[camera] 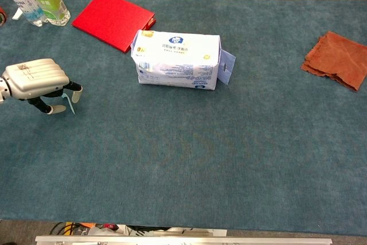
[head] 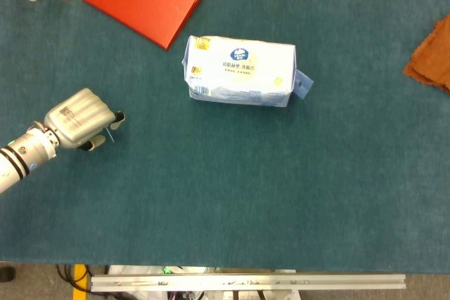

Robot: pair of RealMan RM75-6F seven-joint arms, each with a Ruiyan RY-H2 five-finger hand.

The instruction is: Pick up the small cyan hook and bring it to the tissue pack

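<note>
Chest view puts my left robot hand (camera: 35,84) low over the near-left part of the table (camera: 189,164), knuckles up and fingers curled down, and between the fingertips a thin pale-blue sliver shows: the small cyan hook (camera: 72,100). I judge that I am pinching it, since in the head view the same hook (head: 110,131) pokes out from under the fingers of that hand (head: 79,119), though it is too small for me to say exactly which parts of the fingers touch it. My right robot hand is in neither view. The hook looks like a light, stiff bit of plastic, smooth and likely slippery, so I expect it to twist or slide out of a loose pinch; taking it by its straight shank, not the curved end, seems the safer hold. Its long axis appears to run roughly up and down with a slight lean, the free end pointing down toward the table; which end carries the bend I cannot tell. Farther off, to my right and beyond, the tissue pack (camera: 178,59) lies flat with its long side across the table, well apart from my hand. Behind it lie a red folder (camera: 112,20) and, at the far-left corner, two bottles (camera: 37,3); a brown cloth (camera: 335,60) sits far right.
</note>
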